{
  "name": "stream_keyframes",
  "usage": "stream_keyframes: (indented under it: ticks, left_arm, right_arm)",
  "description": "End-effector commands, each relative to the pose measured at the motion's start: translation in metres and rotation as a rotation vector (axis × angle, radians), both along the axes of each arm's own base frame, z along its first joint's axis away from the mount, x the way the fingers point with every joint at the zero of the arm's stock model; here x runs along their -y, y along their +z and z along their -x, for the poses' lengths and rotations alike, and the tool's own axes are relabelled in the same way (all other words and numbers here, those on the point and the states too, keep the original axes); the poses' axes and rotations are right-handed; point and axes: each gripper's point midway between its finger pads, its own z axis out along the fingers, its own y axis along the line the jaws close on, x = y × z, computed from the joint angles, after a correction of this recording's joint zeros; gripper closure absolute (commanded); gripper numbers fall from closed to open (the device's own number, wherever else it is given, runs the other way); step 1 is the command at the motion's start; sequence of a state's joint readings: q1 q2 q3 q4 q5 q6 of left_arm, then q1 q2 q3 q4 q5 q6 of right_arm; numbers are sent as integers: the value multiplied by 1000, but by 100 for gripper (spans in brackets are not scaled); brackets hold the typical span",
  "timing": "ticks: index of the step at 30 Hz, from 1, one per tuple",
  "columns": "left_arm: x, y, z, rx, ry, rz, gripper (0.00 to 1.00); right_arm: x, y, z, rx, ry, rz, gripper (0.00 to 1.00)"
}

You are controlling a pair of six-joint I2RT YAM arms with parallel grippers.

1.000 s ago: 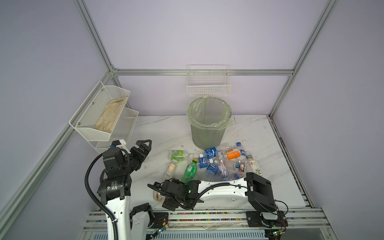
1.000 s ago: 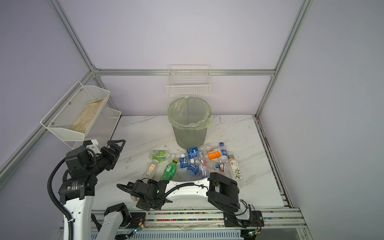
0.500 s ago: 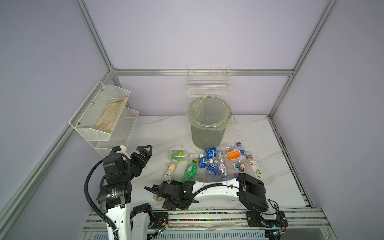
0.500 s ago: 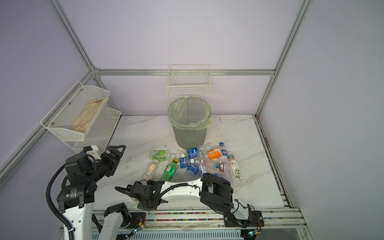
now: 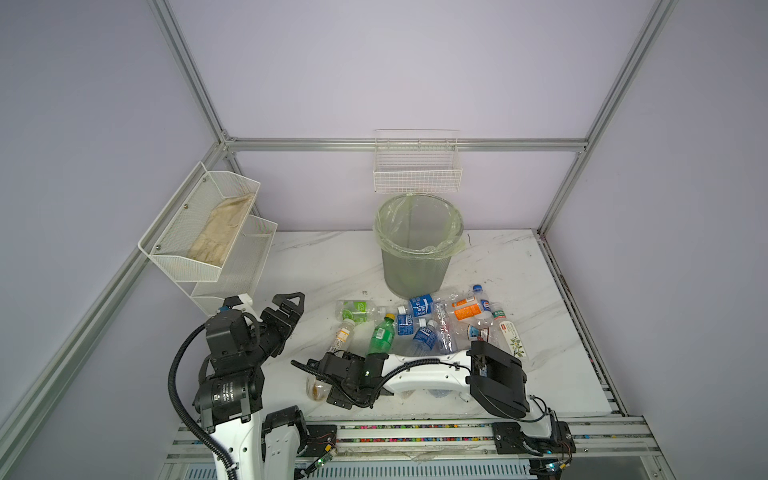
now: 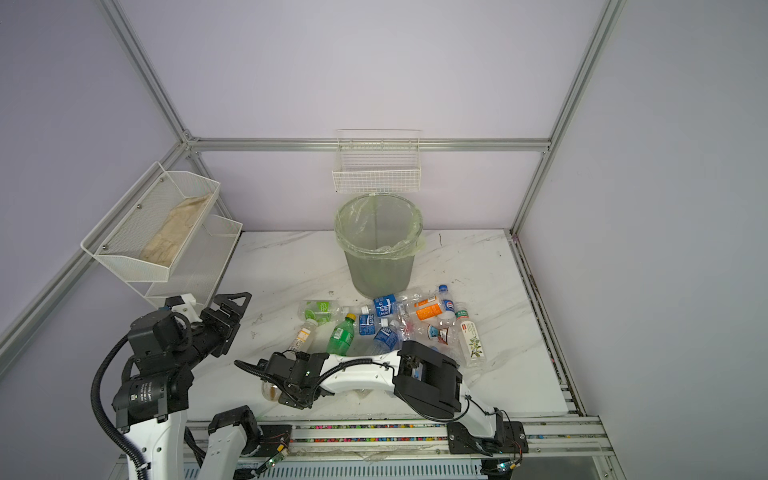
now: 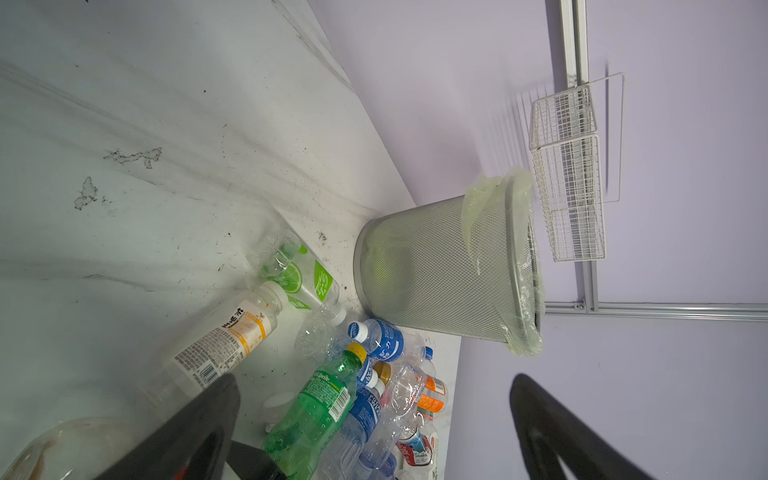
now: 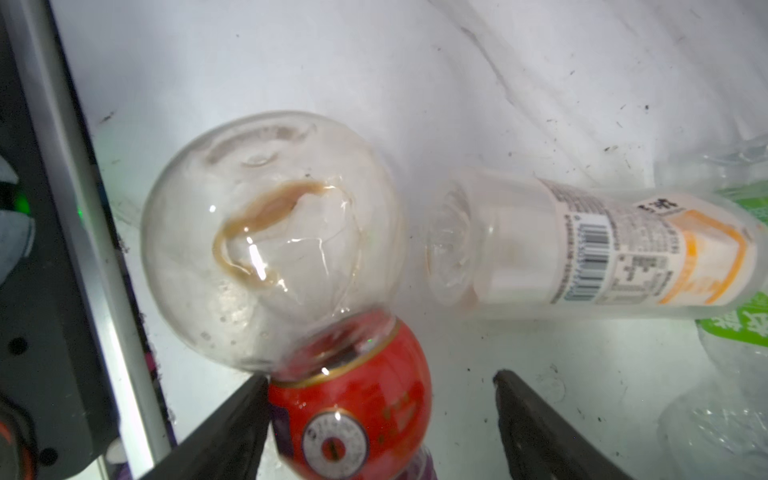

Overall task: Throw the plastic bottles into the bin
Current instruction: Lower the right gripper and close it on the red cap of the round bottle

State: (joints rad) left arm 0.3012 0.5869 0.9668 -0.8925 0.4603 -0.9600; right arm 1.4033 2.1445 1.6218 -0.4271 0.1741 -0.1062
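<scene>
1. My right fingers (image 8: 232, 424) stand wide apart, astride the red-labelled bottle (image 8: 353, 411); one finger touches the label, its partner stands clear on the other side; nothing is squeezed.
2. That bottle sits near the front edge of the tabletop (image 5: 324, 266), apart from the rest; its long axis runs along the fingers' reach; the round clear base, ringed with brown residue, points out past the fingertips; the cap end is hidden under the wrist.
3. The orange-and-white-labelled bottle (image 8: 602, 245) lies on its side just beside it; its base faces the red-labelled bottle's base with a gap between them; in both top views its long axis runs front to back, cap toward the back wall.
4. The green soda bottle (image 5: 382, 337) lies roughly parallel to it; its yellow cap points toward the bin (image 5: 415, 266); its base points toward the front, close to the right arm.
5. The pile of bottles (image 5: 440, 320) lies at the bin's foot, on the near side; they lie on their sides, long axes pointing every which way.
6. The bin stands upright at the back middle of the tabletop, mouth up, under the wire basket (image 5: 417, 174).
7. My left fingers (image 5: 291, 299) are spread fully and hold nothing; they hang above the tabletop's left side, in front of the mesh shelf (image 5: 208, 232), aimed toward the pile.
</scene>
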Motion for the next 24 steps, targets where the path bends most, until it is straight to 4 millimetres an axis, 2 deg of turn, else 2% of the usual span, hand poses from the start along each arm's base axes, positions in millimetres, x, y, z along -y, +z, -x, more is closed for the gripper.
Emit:
stream_keyframes:
  ticks: [1, 8, 13, 22, 24]
  left_arm:
    - [3, -9, 0, -11, -10, 33, 0]
    - [5, -8, 0, -6, -18, 43, 0]
    - [7, -10, 2, -7, -22, 47, 0]
    - [7, -11, 2, -8, -22, 47, 0]
    - [7, -9, 2, -5, -20, 44, 0]
  right_arm:
    - [-1, -13, 3, -10, 22, 36, 19]
    - [-5, -19, 5, -26, 26, 35, 22]
    - [-8, -19, 5, -32, 23, 29, 28]
    - [-8, -11, 7, -39, 19, 26, 54]
    - [-7, -9, 8, -43, 19, 25, 57]
